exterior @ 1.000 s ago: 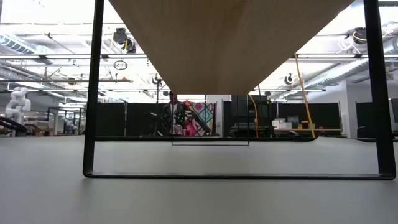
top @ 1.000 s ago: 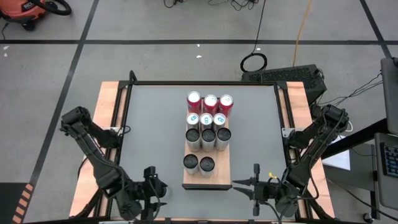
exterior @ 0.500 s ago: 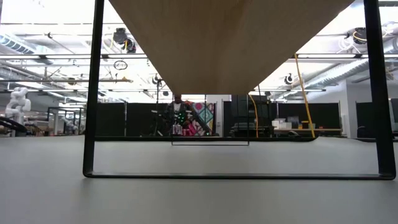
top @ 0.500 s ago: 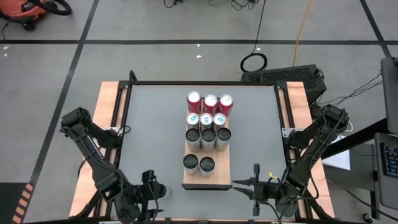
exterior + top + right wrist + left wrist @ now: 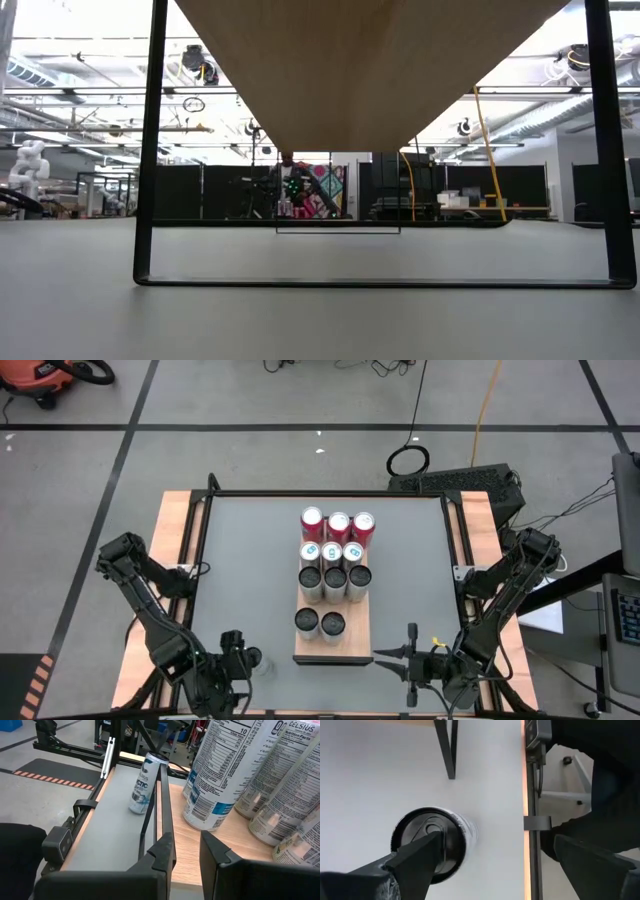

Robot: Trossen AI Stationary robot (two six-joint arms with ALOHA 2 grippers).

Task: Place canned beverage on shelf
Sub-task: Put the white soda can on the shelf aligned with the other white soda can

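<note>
While spread wide at lower left of the high view: left gripper [image 5: 232, 672] over a lone upright can [image 5: 431, 841] on the grey tabletop [image 5: 250, 560].

Parked at lower right with fingers pressed together, gripping nothing: right gripper [image 5: 411, 653], just beside the shelf [image 5: 356, 643]. Centred in frame: shelf carrying eleven cans [image 5: 335, 555], three rows of three plus two nearer its bottom end.

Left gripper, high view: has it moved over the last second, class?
Yes. The left gripper has shifted toward the table's near-left corner, away from the light-brown wood-grain shelf, and is now over a lone dark-topped can.
</note>
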